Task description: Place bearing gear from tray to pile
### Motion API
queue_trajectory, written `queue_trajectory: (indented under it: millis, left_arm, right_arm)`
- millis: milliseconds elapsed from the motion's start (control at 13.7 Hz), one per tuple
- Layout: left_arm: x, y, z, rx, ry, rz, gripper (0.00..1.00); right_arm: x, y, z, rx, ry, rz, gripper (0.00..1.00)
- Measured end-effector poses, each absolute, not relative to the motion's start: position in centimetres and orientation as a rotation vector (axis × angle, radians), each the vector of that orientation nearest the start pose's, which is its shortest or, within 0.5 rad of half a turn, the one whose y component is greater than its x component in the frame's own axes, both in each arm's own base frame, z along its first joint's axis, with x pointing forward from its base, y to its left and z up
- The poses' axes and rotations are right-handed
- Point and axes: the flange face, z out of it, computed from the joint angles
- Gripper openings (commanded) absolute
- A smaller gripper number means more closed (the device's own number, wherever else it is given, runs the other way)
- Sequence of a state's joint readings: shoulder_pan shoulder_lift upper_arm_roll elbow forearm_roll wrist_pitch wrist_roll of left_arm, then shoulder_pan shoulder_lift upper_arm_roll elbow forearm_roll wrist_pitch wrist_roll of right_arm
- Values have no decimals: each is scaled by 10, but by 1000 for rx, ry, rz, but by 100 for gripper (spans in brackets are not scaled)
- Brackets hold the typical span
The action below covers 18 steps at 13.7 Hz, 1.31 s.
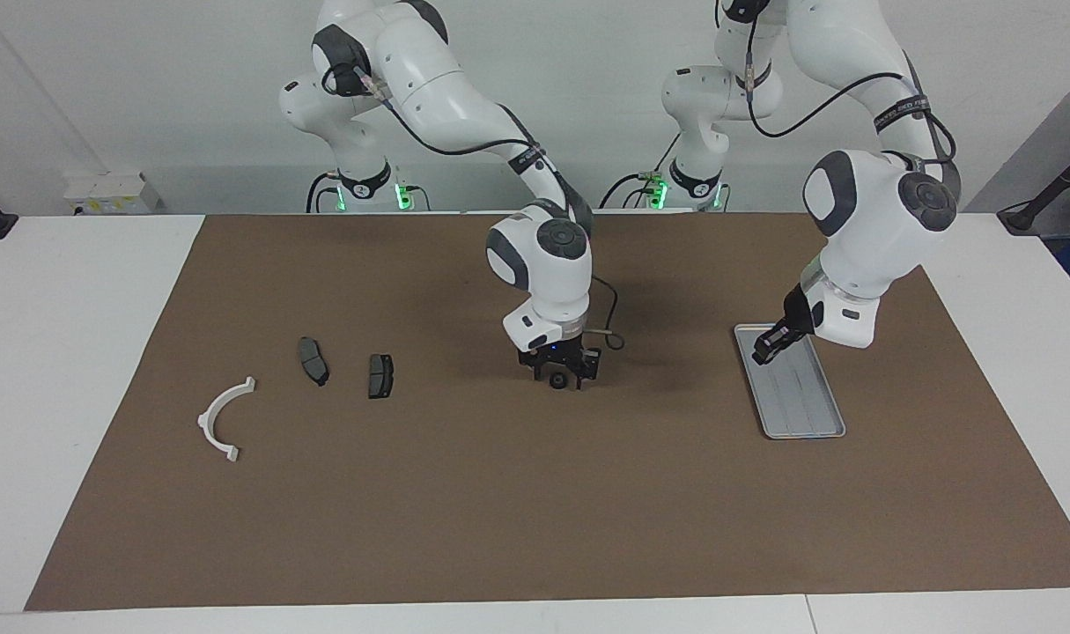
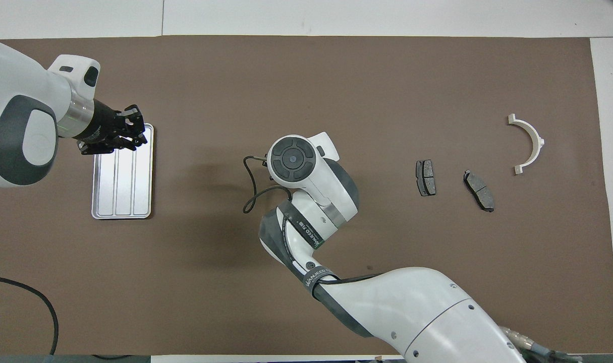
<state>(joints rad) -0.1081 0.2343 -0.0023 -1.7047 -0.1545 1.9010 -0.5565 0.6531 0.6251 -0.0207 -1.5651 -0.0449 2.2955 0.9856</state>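
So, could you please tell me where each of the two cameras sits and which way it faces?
Facing view: high across the table, facing the robots; both bases and whole arms show, right gripper down around the bearing gear, left gripper over the tray.
Overhead view: above the robots' end, looking steeply down; arms enter from the bottom and the left, wrists and forearms only.
Shared: tray, brown mat, two brake pads, white bracket, mirrored by half a turn.
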Motion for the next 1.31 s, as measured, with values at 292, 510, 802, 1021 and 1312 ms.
queue_trajectory:
  millis: [292, 510, 802, 1021, 1312]
  left_arm:
    - [624, -74, 465, -3128, -933, 139, 0]
    - [622, -90, 465, -3115, -974, 144, 0]
    - [620, -105, 465, -3119, -962, 146, 0]
    - [618, -121, 466, -3120, -964, 141, 0]
    - [616, -146, 462, -3128, -998, 89, 0]
  right_arm:
    - [573, 421, 288, -3053, 493, -167, 35]
    - [573, 421, 289, -3051, 494, -169, 4]
    - [574, 420, 289, -3058, 464, -169, 0]
    - [584, 405, 291, -3083, 436, -155, 0]
    - [621, 363, 319, -3088, 399, -186, 0]
